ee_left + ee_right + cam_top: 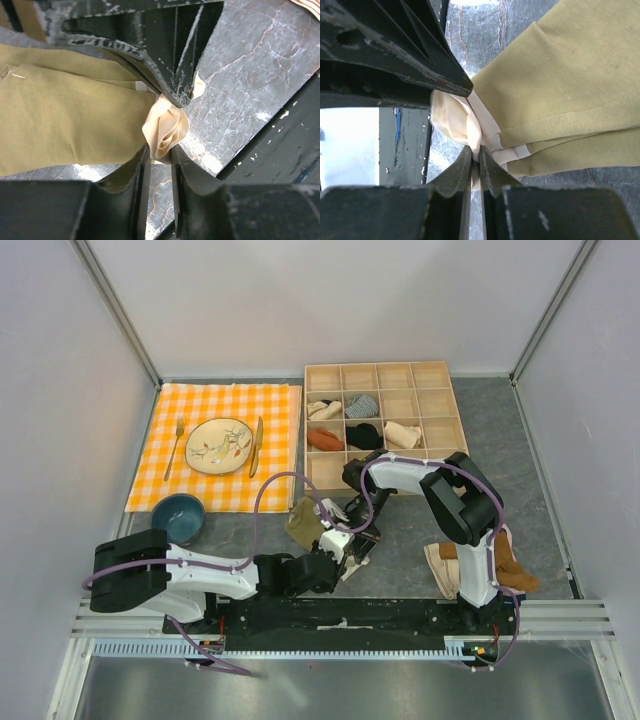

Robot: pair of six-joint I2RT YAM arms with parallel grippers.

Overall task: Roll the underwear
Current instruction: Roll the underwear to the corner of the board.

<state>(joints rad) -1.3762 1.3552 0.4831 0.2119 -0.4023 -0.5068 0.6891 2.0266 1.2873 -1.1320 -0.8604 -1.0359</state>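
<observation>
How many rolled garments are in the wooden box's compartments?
5. Second row from the back: left cream roll, checked roll. Third row: rust roll, black roll, right cream roll. The right arm overlaps the nearest row, so more may be hidden.

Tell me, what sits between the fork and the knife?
A plate, on the checked cloth; the fork lies left of it, the knife right. The top view shows it.

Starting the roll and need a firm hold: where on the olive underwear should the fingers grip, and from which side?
Grip the cream waistband of the underwear, coming in over the table beyond that edge. It is folded thick there, giving the fingers bulk; both the left gripper and right gripper pinch it.
</observation>
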